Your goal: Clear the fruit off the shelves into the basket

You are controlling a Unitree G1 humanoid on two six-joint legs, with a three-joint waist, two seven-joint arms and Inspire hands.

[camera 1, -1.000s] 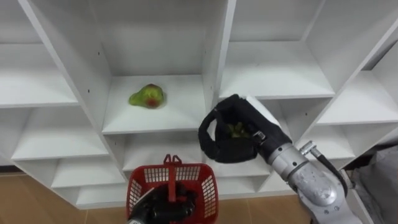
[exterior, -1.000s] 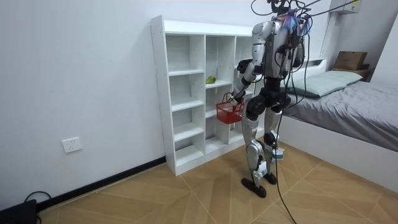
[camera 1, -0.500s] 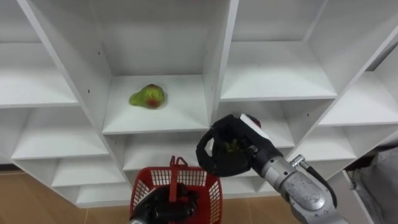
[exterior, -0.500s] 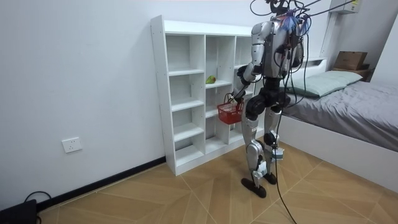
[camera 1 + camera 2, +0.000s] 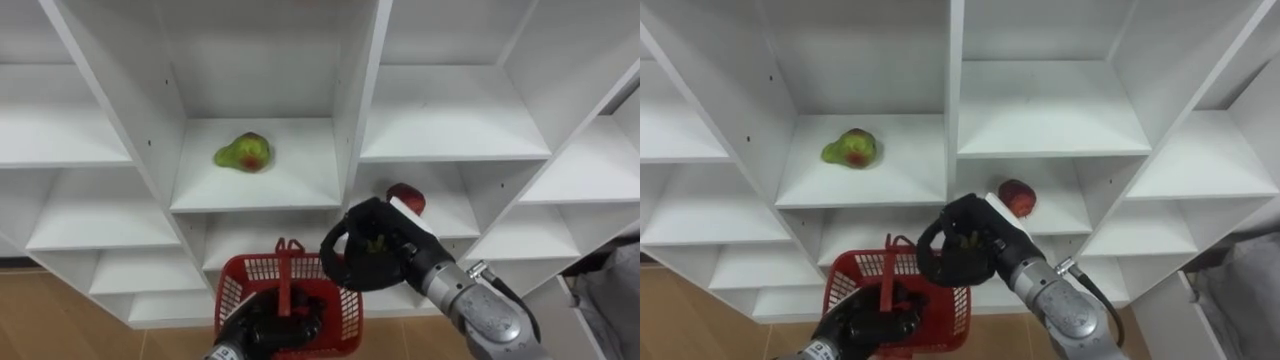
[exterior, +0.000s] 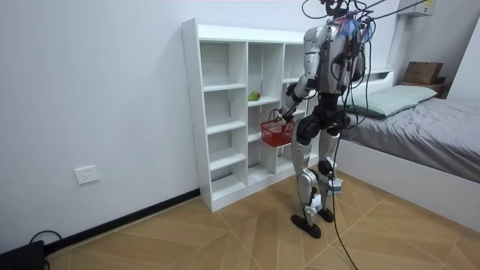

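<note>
Right hand (image 5: 395, 262) is curled tight round a small green fruit (image 5: 377, 240), right above the red basket's (image 5: 232, 300) right rim. Left hand (image 5: 265, 328) grips the basket handle from below and hides what's inside. On the closet (image 5: 355, 90) shelves, a red apple (image 5: 405, 197) sits just behind the right hand and a green-red fruit (image 5: 243, 153) up-left.

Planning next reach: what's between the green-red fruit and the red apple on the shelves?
A white upright divider; fruit and apple sit in separate compartments, as the right eye view shows.
</note>
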